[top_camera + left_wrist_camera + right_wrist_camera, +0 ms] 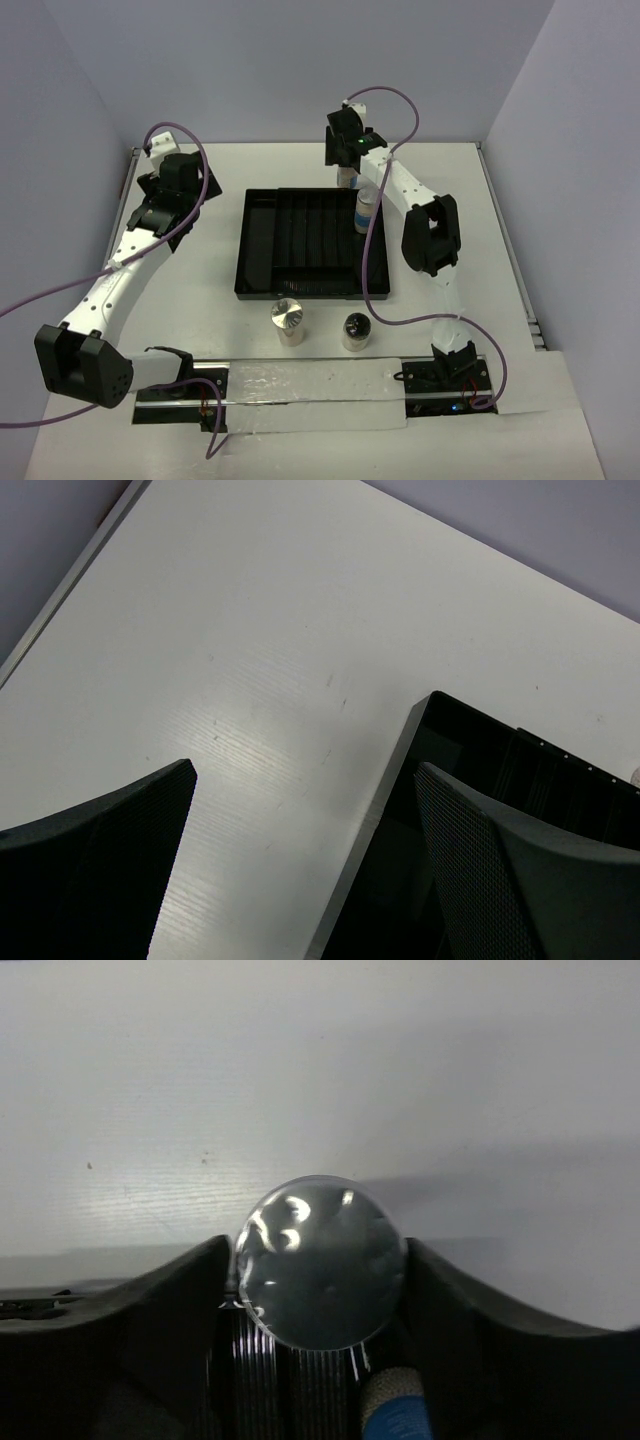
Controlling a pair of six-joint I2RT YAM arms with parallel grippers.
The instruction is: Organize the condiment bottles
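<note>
My right gripper (346,170) is closing on a jar with a shiny dark lid (320,1260) at the far right corner of the black divided tray (262,250). Its fingers (180,1300) are at both sides of the lid. The blue-white labelled jar (367,211) stands just nearer, at the tray's right side, and also shows in the right wrist view (402,1416). A silver-lidded jar (287,321) and a dark-lidded jar (356,329) stand on the table in front of the tray. My left gripper (185,213) is open and empty left of the tray, over bare table (305,770).
The tray's far left corner (470,742) lies just right of my left fingers. Walls close off the table at the back and sides. Cables hang from both arms, and a mounting rail (310,385) runs along the near edge.
</note>
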